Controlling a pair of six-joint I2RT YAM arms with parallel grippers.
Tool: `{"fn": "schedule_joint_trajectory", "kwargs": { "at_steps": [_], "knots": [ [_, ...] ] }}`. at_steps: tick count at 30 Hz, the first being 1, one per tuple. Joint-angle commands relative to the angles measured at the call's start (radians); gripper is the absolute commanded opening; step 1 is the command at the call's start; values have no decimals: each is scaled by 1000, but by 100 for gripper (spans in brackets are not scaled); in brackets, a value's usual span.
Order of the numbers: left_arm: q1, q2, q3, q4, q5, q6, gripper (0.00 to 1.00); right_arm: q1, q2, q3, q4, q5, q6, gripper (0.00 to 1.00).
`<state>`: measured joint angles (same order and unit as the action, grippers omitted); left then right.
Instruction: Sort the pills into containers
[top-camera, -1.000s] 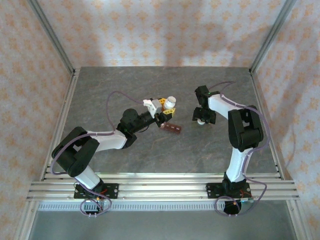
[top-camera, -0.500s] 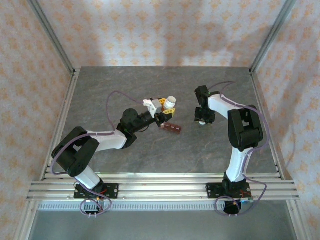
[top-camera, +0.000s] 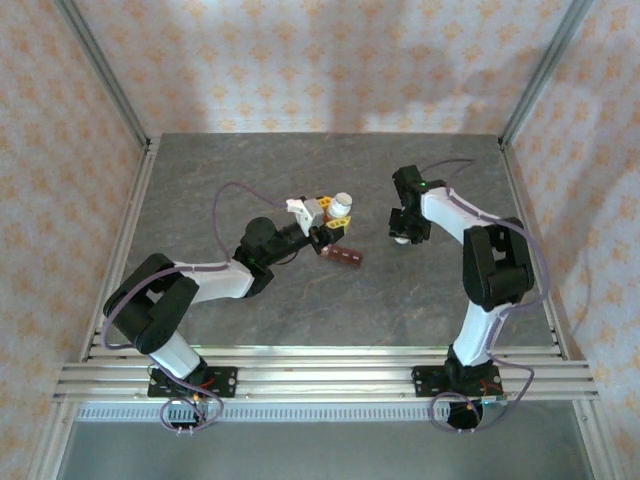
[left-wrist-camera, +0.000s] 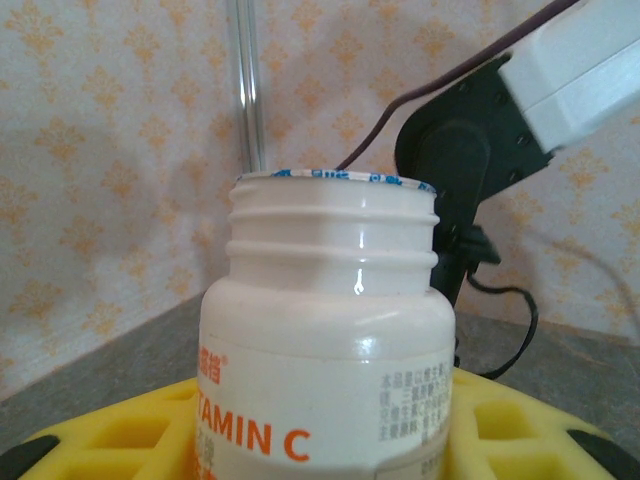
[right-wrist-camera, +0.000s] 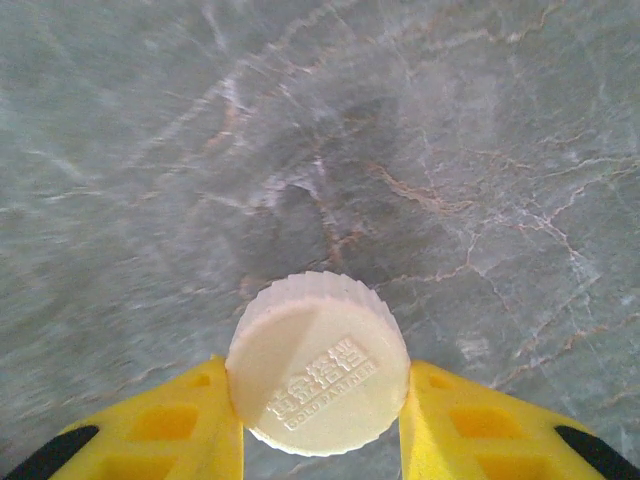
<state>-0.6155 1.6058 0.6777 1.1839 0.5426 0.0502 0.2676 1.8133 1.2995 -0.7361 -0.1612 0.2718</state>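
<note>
The left fingers (left-wrist-camera: 110, 440) are clamped on an open white bottle (left-wrist-camera: 330, 340). The right fingers (right-wrist-camera: 480, 420) pinch a white cap (right-wrist-camera: 318, 365). The brown containers (top-camera: 345, 256) lie on the tabletop (top-camera: 250, 320), near the left fingers.

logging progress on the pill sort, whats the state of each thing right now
bottle: uncapped, held in left gripper
cap: off, clamped in right gripper
containers: on the table, not gripped; open or closed unclear
left gripper: shut on bottle
right gripper: shut on cap
</note>
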Motion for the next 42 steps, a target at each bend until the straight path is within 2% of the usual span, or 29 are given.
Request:
{"fn": "schedule_joint_trajectory", "kwargs": {
  "at_steps": [1, 12, 23, 32, 42],
  "knots": [
    [-9, 13, -3, 59, -2, 20, 0, 15, -101, 63, -50, -33, 20, 38],
    [-12, 63, 10, 71, -1, 30, 0, 99, -161, 340, -225, -63, -3, 38],
    [-18, 98, 20, 75, -4, 49, 0, 109, -130, 590, -351, -145, -45, 38],
    [-18, 126, 40, 73, -2, 69, 0, 117, -156, 603, -377, -319, -87, 37],
    [-18, 147, 35, 75, -31, 106, 0, 158, -159, 584, -410, -413, -148, 36]
  ]
}}
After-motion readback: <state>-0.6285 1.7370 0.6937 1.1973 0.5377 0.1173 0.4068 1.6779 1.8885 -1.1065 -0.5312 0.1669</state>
